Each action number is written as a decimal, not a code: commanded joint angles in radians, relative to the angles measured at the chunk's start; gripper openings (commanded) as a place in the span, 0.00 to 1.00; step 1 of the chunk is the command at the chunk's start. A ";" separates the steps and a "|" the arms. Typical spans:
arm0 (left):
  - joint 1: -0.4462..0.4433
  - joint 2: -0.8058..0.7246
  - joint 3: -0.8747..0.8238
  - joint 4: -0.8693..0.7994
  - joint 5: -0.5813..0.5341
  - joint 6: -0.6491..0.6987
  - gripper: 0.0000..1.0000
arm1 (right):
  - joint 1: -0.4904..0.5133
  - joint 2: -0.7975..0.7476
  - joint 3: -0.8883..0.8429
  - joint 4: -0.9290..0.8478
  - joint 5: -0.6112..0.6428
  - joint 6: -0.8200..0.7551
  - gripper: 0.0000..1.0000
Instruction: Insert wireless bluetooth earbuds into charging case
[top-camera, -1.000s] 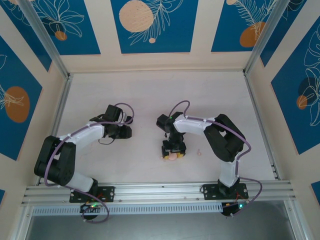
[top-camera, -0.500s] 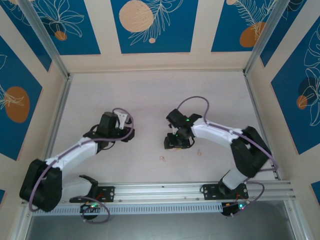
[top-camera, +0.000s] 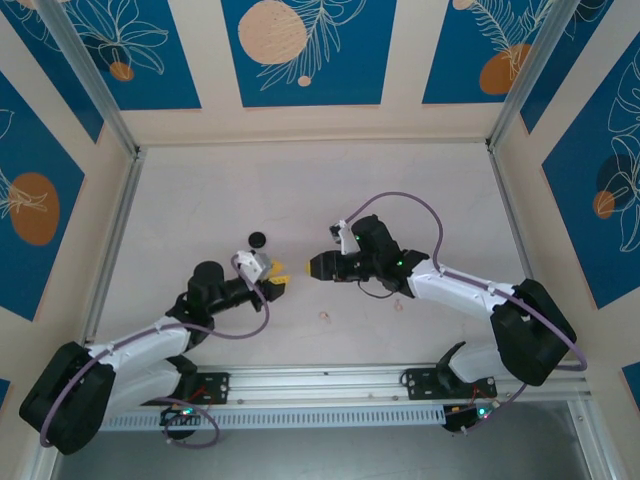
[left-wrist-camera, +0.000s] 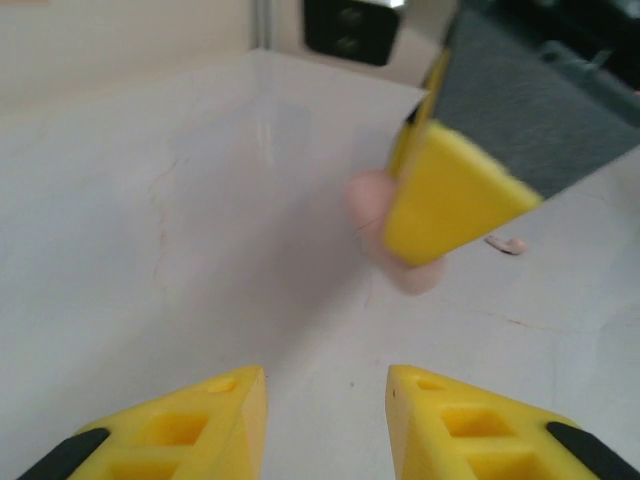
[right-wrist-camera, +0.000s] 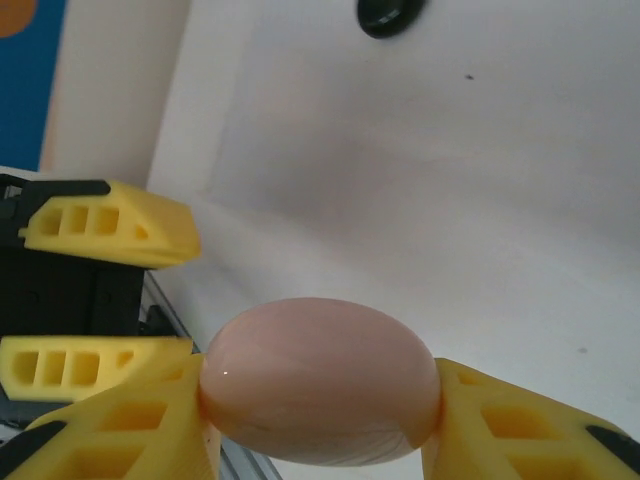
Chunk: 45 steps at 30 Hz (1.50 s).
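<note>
a: black disc (top-camera: 258, 238) on the tabletop (top-camera: 200, 190), and just beside it the left claw (top-camera: 276, 273), fingers apart, nothing between them.
b: right claw (top-camera: 316, 265) faces it, almost tip to tip, clamped on the pink oval charging case (right-wrist-camera: 320, 385).
a: and the buds?
b: one pink earbud (top-camera: 324, 318) lies loose near that claw, a second pink earbud (top-camera: 398, 303) further right, both outside the case.

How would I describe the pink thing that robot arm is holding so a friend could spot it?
On the pale table, find where the two arm tips nearly meet. The right gripper clamps a pink case between yellow fingers. It is smooth, egg-shaped and pale pink, unlike the flat black disc lying nearby.
</note>
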 joint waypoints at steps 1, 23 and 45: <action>-0.034 -0.017 -0.017 0.100 0.051 0.104 0.35 | 0.000 -0.049 -0.040 0.198 -0.055 0.045 0.45; -0.112 0.185 0.012 0.416 -0.066 -0.026 0.35 | 0.042 -0.070 -0.108 0.394 -0.070 0.106 0.46; -0.139 0.269 0.023 0.572 -0.076 -0.112 0.40 | 0.057 -0.041 -0.107 0.409 -0.084 0.115 0.48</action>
